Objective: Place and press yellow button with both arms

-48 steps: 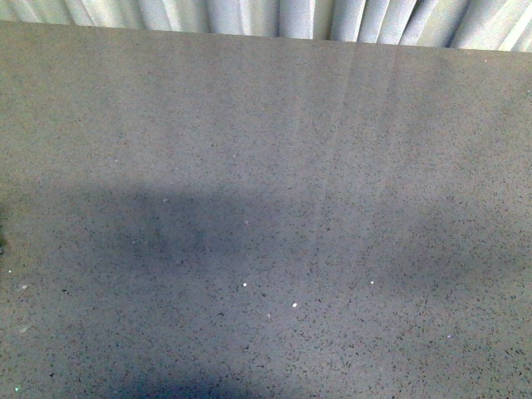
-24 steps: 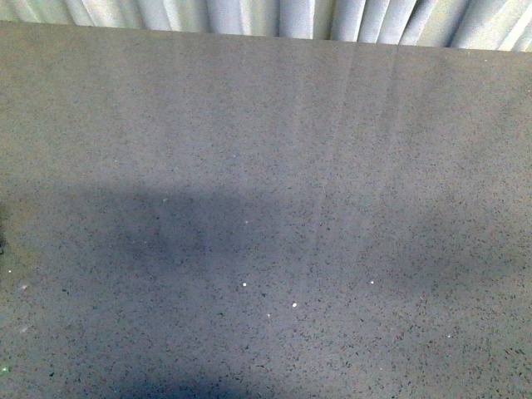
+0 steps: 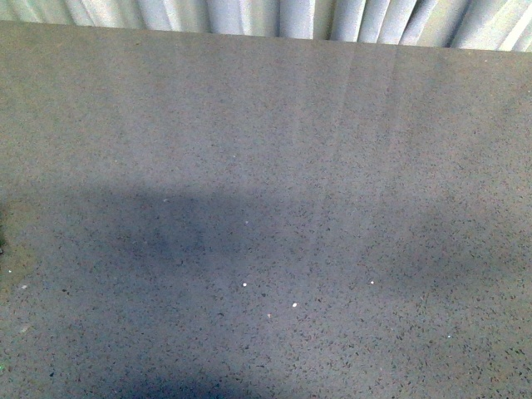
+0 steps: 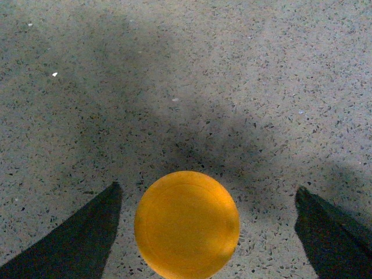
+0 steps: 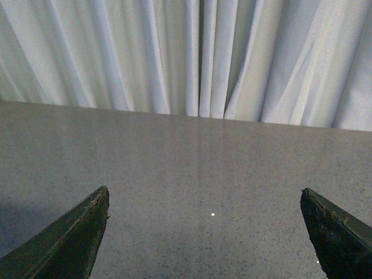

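Observation:
In the left wrist view the yellow button [image 4: 186, 224] shows from above as a round orange-yellow cap on the speckled grey table. My left gripper [image 4: 207, 192] is open, its two dark fingers [image 4: 87, 238] spread to either side of the cap without touching it; the cap sits nearer one finger. The button's collar and base are hidden under the cap. In the right wrist view my right gripper [image 5: 204, 195] is open and empty over bare table. Neither arm nor the button shows in the front view.
The speckled grey table [image 3: 266, 208] fills the front view, with soft shadows across its near half. White pleated curtains [image 5: 186, 58] hang behind the table's far edge [image 3: 266, 37].

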